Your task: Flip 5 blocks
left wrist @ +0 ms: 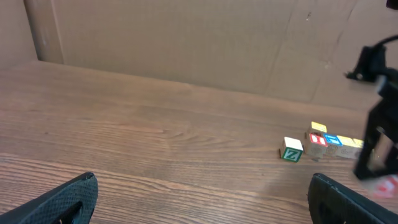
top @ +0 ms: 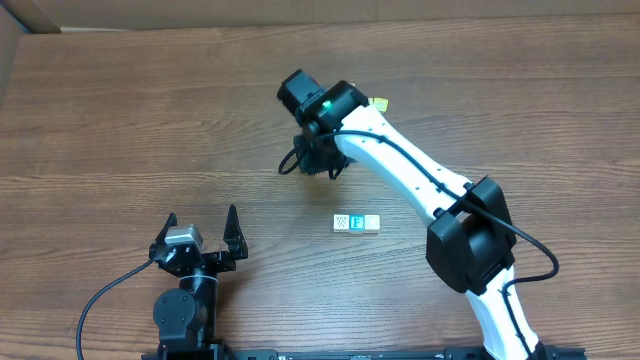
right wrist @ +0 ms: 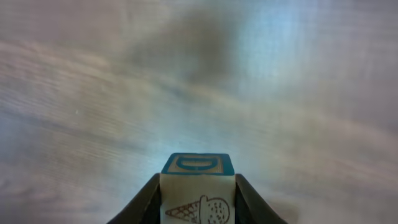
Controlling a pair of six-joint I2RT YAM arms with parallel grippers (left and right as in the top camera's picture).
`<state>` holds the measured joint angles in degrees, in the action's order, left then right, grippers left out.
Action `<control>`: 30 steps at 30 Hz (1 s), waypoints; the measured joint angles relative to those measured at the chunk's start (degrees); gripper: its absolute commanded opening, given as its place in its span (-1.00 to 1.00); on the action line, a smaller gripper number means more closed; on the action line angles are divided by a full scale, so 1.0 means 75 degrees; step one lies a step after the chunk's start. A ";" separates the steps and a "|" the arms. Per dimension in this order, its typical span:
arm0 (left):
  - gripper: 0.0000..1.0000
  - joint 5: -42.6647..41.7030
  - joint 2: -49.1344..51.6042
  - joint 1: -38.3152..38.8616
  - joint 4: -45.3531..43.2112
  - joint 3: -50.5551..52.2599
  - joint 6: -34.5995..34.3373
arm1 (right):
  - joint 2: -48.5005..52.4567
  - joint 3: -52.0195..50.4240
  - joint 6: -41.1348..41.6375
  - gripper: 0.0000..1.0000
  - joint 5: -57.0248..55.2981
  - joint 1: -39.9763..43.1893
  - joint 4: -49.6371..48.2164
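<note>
Nearest the base, the left end effector (top: 202, 214) sits by the near edge of the bench (top: 110, 130) with its jaws spread wide and nothing between them, well apart from any block. Farther out, near the middle of the bench, a short row of blocks (top: 357, 223) lies on the wood. In the left wrist view a green-bordered block (left wrist: 291, 150) stands at the row's near end, just beside red- and blue-lettered neighbours. The cubes are too small to count with confidence. Farthest out, the right end effector (top: 314, 160) is clamped on a blue-topped block (right wrist: 198, 194) whose face toward the wrist camera carries an ice-cream drawing, and both fingers (right wrist: 147, 200) press its sides. The wood behind it is blurred, and the cube is off the bench. I judge this cube to be on its way to the short row, which is already partly built. The hold takes only two opposite faces, so the cube could pivot between the pads as the wrist rolls. It could then land on an edge and tumble onto the wrong face. Letting go too high would let it bounce and roll. Setting it down close to the row could nudge those blocks, and the white arm (top: 400, 165) passing above them could do the same.
</note>
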<state>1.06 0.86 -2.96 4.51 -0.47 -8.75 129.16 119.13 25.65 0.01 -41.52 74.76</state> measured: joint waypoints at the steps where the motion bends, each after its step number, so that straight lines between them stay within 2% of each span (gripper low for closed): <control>1: 1.00 0.0000 0.0000 0.0000 -0.0003 0.0000 0.0000 | 0.0000 -0.0020 0.0122 -0.49 0.0006 -0.0052 0.0087; 11: 1.00 0.0000 0.0000 0.0000 0.0000 0.0000 0.0000 | 0.0000 -0.1224 0.1565 -0.49 -0.0166 -0.1090 -0.0294; 21: 1.00 0.0000 0.0000 0.0000 -0.0003 0.0000 0.0000 | 0.0000 -0.2151 0.1929 -0.46 -0.0350 -0.1341 -0.0935; 25: 1.00 0.0000 0.0000 0.0000 0.0000 0.0000 0.0000 | 0.0000 -0.2159 0.1947 -0.22 -0.0408 -0.1323 -0.0965; 30: 1.00 0.0000 0.0000 0.0000 -0.0003 0.0000 0.0000 | 0.0000 -0.2159 0.1950 -0.10 -0.0431 -0.1320 -0.1000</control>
<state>1.06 0.86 -2.96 4.49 -0.47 -8.75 129.16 102.94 40.27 -3.22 -51.42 67.26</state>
